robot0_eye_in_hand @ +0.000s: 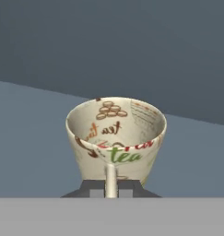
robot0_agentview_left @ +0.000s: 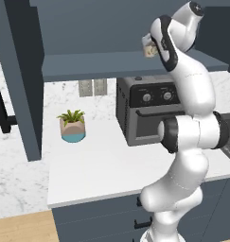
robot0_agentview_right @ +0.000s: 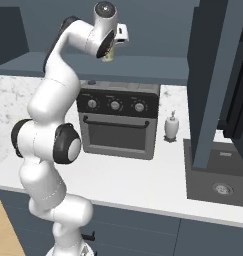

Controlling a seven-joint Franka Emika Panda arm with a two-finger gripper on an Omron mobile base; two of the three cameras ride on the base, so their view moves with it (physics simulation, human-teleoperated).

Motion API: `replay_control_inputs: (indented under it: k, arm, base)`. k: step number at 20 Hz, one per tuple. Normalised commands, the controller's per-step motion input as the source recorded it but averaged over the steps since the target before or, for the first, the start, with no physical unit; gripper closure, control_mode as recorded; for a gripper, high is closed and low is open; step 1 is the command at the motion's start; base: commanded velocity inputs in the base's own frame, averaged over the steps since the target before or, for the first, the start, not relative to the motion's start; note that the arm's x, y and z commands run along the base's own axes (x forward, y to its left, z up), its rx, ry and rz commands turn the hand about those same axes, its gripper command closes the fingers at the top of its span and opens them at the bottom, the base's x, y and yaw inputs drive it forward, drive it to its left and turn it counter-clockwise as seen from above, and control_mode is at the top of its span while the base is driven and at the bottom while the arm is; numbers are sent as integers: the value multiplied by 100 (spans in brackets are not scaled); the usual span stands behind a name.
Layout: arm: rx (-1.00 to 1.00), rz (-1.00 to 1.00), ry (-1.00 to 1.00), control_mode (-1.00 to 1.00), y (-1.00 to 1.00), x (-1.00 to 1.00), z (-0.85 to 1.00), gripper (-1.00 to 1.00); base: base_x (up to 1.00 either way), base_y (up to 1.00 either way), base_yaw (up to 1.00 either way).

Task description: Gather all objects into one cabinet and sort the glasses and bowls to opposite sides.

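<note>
The beige mug (robot0_eye_in_hand: 115,138), printed with "tea" lettering and small brown motifs, was clamped by its handle in the gripper (robot0_eye_in_hand: 111,186), mouth facing the hand camera. It hung just above the wide shelf (robot0_agentview_left: 97,64) of the slate-blue wall cabinet (robot0_agentview_right: 213,75), high over the tabletop (robot0_agentview_left: 102,165). Below the shelf stood a dark toaster oven (robot0_agentview_right: 118,122), with a small potted plant (robot0_agentview_left: 72,125) to its left and a white soap dispenser (robot0_agentview_right: 171,126) to its right.
</note>
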Motion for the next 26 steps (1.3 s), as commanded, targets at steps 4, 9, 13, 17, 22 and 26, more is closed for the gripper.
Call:
replay_control_inputs:
  k: [4, 9, 13, 17, 22, 26]
  arm:
    - [24, 1, -15, -100, 0, -100, 0, 100]
    - [22, 0, -6, -100, 0, -100, 21, 100]
    - [16, 0, 0, -100, 0, -100, 73, 100]
    - [7, 4, 0, -100, -2, -100, 95, 100]
    - [0, 19, 0, -100, -15, -100, 54, 100]
    - [-3, 27, 0, -100, -17, -100, 25, 100]
  base:
    - [0, 0, 0]
    - [0, 0, 0]
    - [0, 0, 0]
    - [0, 0, 0]
    - [0, 0, 0]
    - [0, 0, 0]
